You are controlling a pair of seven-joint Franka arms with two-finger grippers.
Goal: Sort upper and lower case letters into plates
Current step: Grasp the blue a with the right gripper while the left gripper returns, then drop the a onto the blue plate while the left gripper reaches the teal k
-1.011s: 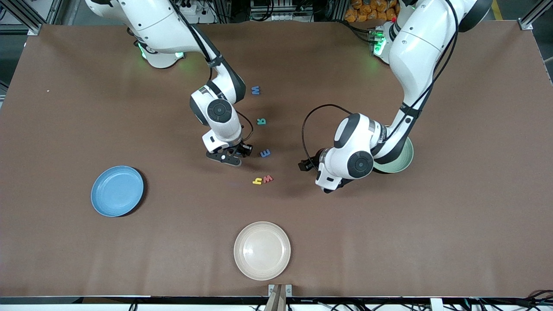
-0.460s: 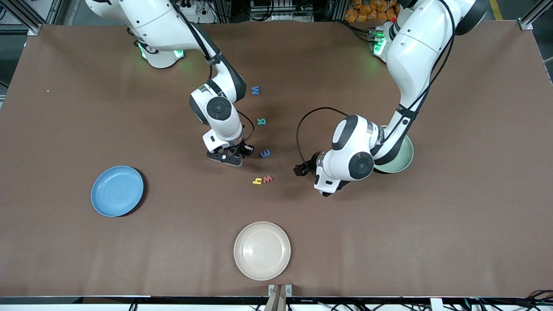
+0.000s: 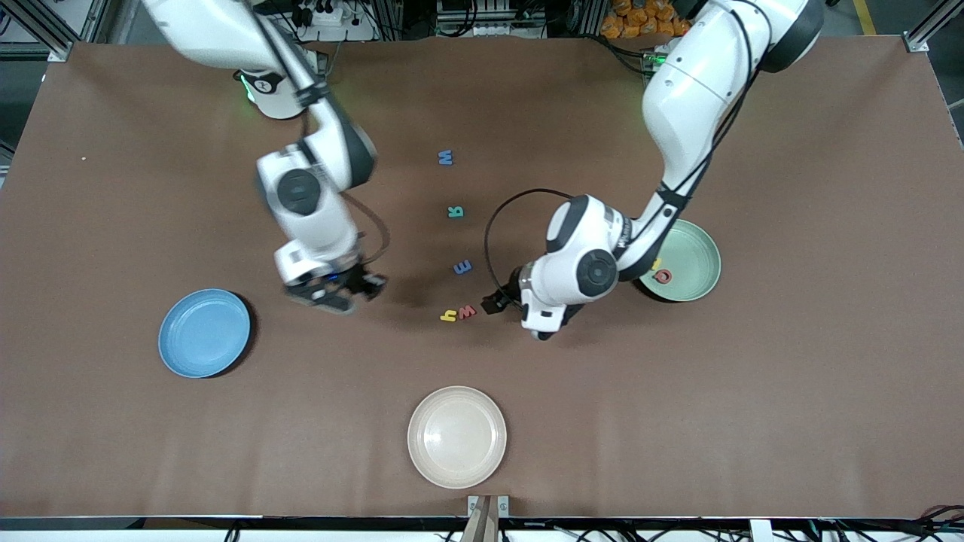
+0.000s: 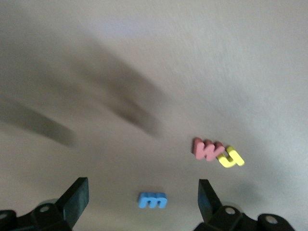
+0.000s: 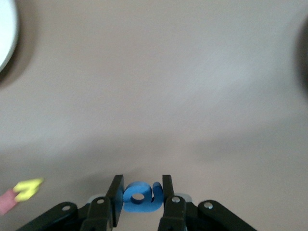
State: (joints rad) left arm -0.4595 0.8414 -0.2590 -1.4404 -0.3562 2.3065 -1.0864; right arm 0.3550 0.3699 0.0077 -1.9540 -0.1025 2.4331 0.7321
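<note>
My right gripper (image 5: 140, 192) is shut on a blue letter (image 5: 139, 197) with a round hole. In the front view this gripper (image 3: 331, 292) hangs over bare table between the loose letters and the blue plate (image 3: 203, 333). My left gripper (image 4: 142, 187) is open, up over the table beside the red w (image 3: 468, 311) and yellow h (image 3: 449, 316). A blue E (image 4: 153, 199) lies on the table below, seen between its fingers. The mint plate (image 3: 697, 248) holds a red letter (image 3: 663, 276) and a yellow one (image 3: 657, 263).
A blue M (image 3: 446, 157) and a teal letter (image 3: 455, 211) lie farther from the front camera than the blue E (image 3: 462, 266). A cream plate (image 3: 456, 436) sits near the table's front edge.
The right arm lifted away from the letters and swung toward the blue plate with the blue letter. The left arm moved off the mint plate toward the letters, uncovering the letters in that plate.
</note>
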